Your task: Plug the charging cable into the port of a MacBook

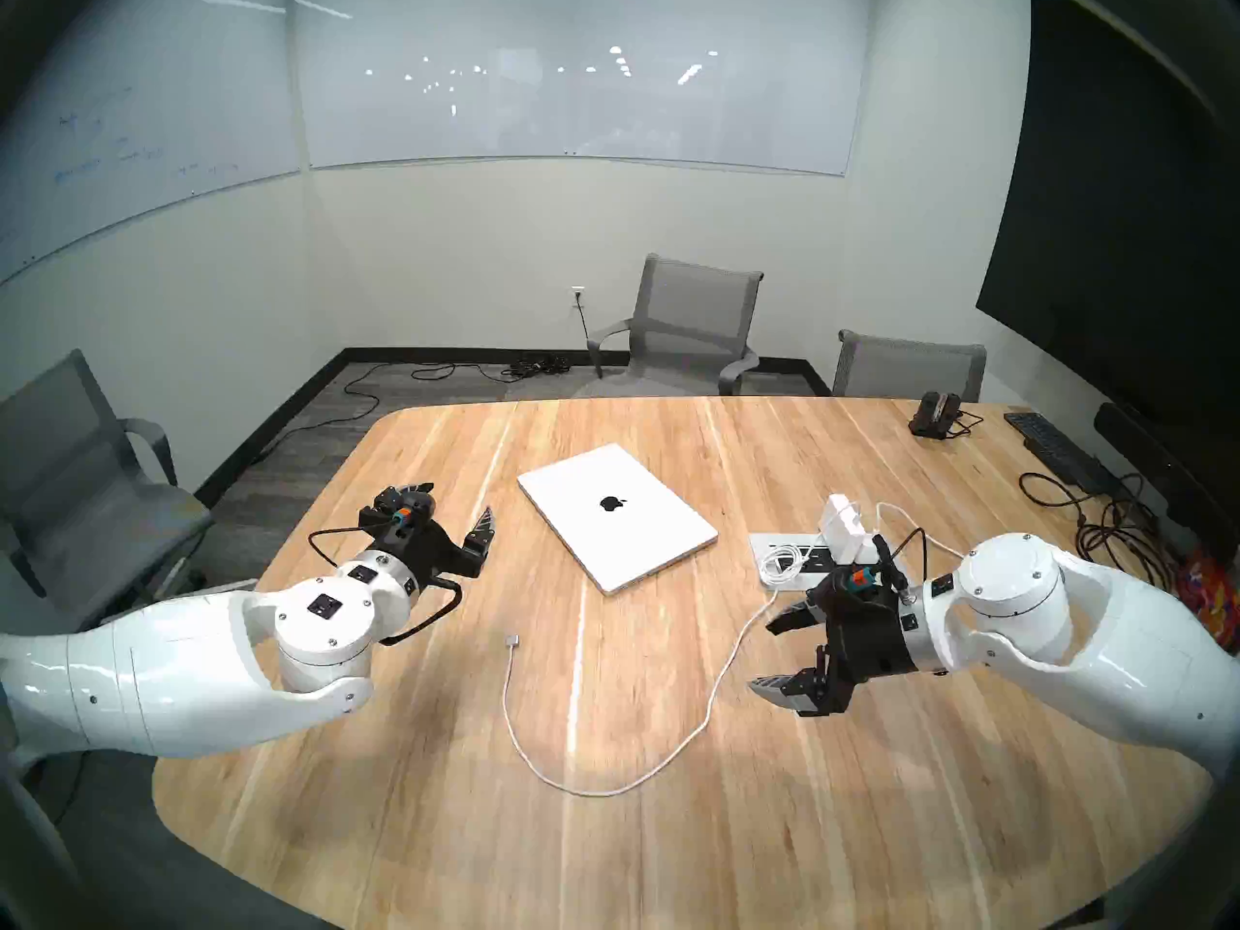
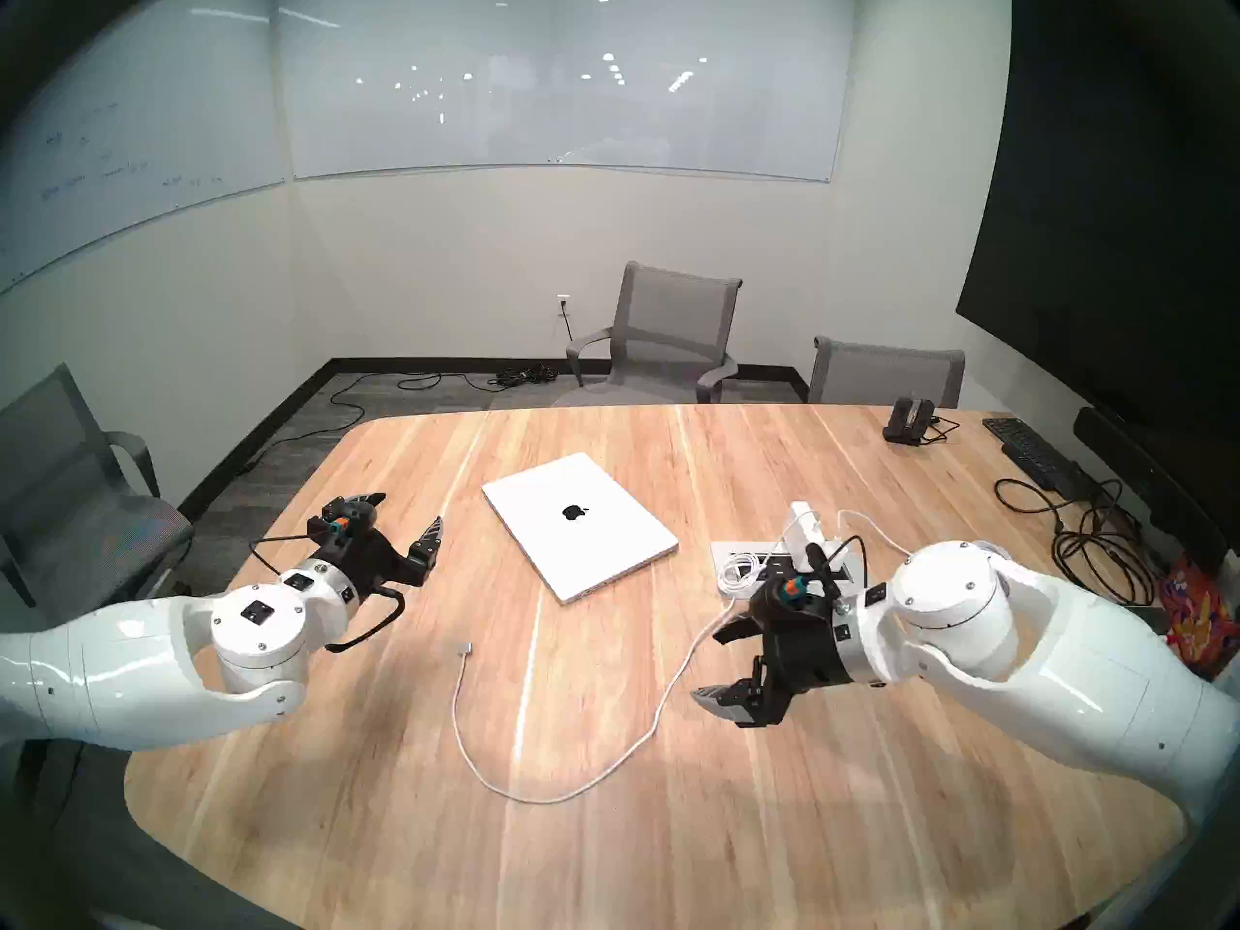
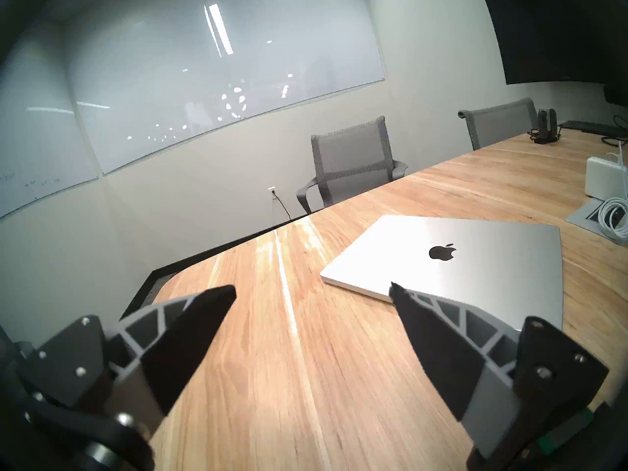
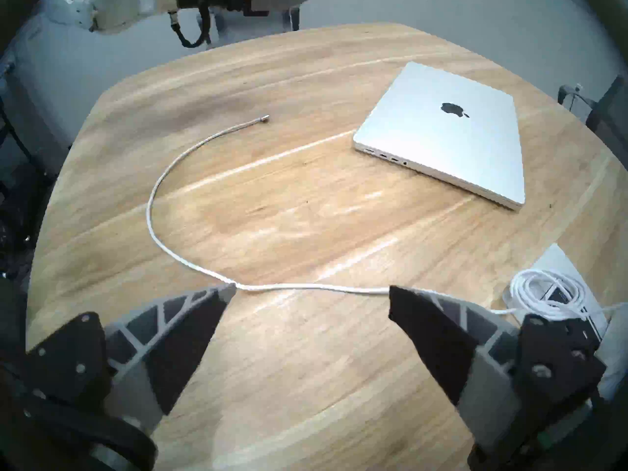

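Note:
The closed silver MacBook (image 1: 617,512) (image 2: 580,526) lies at the table's middle, apple logo up. Its ports (image 4: 384,156) show along the near side edge in the right wrist view. The white charging cable (image 1: 711,707) curves over the wood, and its flat connector (image 1: 513,638) (image 4: 265,118) rests loose in front of the laptop. My left gripper (image 1: 459,502) (image 3: 313,286) hovers open left of the MacBook (image 3: 475,273), holding nothing. My right gripper (image 1: 765,657) (image 4: 312,287) is open and empty above the cord's right stretch.
A white power brick (image 1: 844,526) and a coiled white cable (image 1: 785,563) sit on a grey outlet panel (image 1: 765,545) behind my right wrist. A keyboard (image 1: 1053,445), tangled black cables (image 1: 1114,526) and a small black dock (image 1: 936,415) occupy the far right. Chairs ring the table.

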Robot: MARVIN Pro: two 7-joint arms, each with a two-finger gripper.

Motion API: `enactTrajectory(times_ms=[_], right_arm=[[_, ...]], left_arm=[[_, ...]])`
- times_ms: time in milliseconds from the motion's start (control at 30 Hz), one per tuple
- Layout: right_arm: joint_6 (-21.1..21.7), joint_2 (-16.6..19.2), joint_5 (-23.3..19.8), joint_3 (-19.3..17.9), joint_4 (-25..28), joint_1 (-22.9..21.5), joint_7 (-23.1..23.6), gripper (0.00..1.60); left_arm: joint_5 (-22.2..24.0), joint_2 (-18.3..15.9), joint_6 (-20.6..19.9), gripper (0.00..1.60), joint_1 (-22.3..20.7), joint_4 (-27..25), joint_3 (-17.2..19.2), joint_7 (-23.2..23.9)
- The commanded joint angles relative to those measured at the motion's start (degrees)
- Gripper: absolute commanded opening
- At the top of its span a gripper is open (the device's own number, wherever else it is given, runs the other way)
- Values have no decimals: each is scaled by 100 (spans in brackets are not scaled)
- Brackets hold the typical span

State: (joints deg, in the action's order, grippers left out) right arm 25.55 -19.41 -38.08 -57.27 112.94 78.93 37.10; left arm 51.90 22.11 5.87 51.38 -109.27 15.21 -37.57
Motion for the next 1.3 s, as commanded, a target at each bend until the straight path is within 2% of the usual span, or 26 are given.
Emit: enactTrajectory(times_ms=[0,33,133,333,733,1033,1267], right_arm=[[-303,-67,243,115,-206,-573,755,160],[-328,-61,233,167,-210,-612,721,160],[-358,-185,413,169,-369,-728,1169,160],[-458,-291,566,206,-494,-858,1547,160],[-689,-220,896,257,-416,-1004,2352,160],[-598,-302,1321,373,-292,-1110,2647,160],[-516,-422,1635,491,-224,-1179,2697,160]], left_arm=[[14,5,20,160,-82,-10,75,19],[14,5,20,160,-83,-10,75,20],[16,4,20,160,-83,-10,75,22],[18,4,20,160,-84,-10,76,26],[20,3,20,160,-84,-9,76,29],[21,3,20,160,-84,-9,77,31],[21,3,20,160,-85,-9,77,31]])
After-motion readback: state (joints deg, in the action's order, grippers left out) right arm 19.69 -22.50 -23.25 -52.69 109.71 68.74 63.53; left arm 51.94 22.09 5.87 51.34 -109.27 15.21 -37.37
